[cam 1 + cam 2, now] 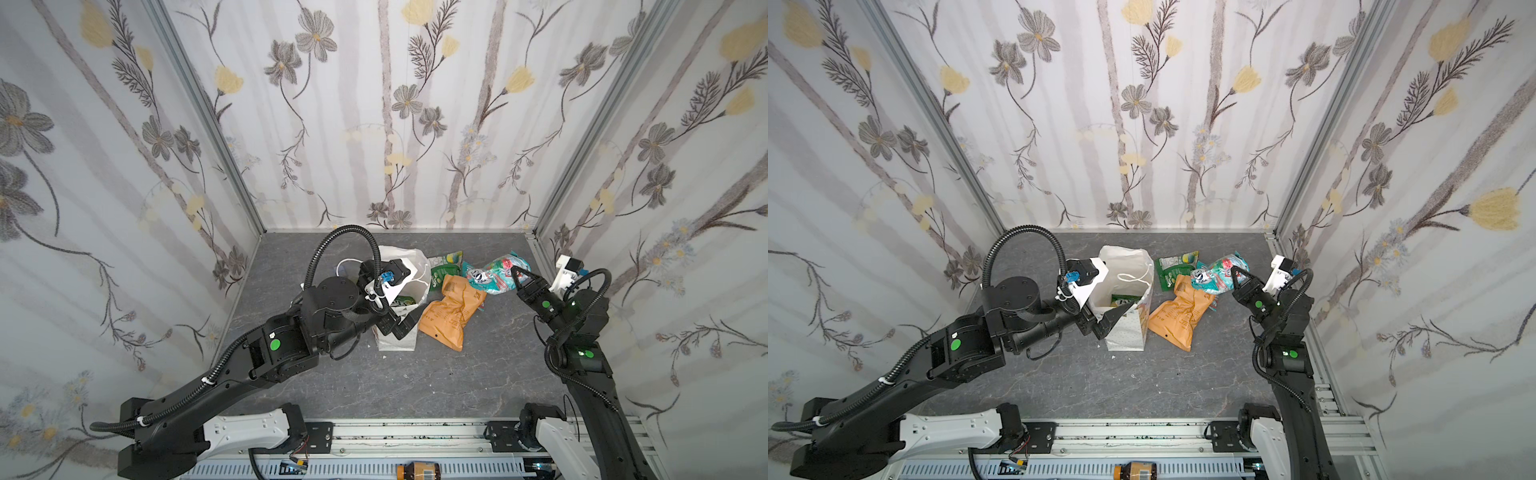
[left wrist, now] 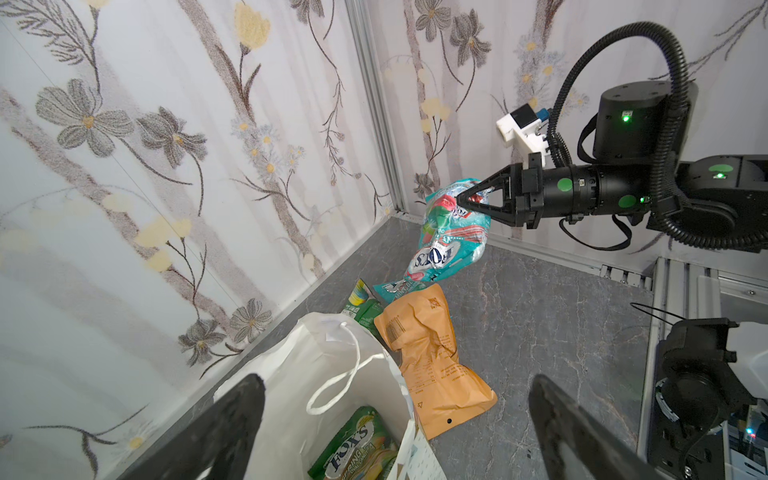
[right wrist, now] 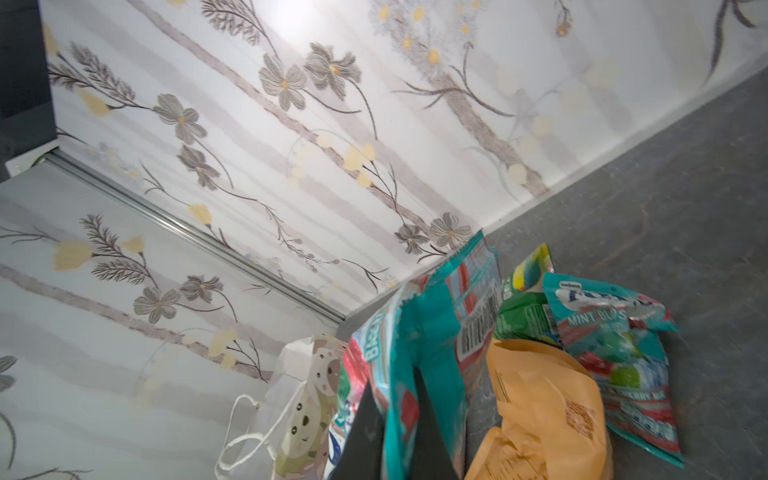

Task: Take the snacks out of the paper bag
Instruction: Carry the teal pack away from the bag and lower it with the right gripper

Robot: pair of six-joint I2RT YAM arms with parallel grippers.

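Observation:
The white paper bag stands open, with a green FOX'S packet at its bottom. My left gripper is open over the bag's near rim, holding nothing. To the bag's right, an orange pouch, a green packet and a teal packet lie on the table. My right gripper is shut on another teal FOX'S packet, which hangs down over the others.
Flowered walls close in the grey table at the back and on both sides. A metal rail with both arm bases runs along the front edge. The bag's white cord handle hangs inside its mouth.

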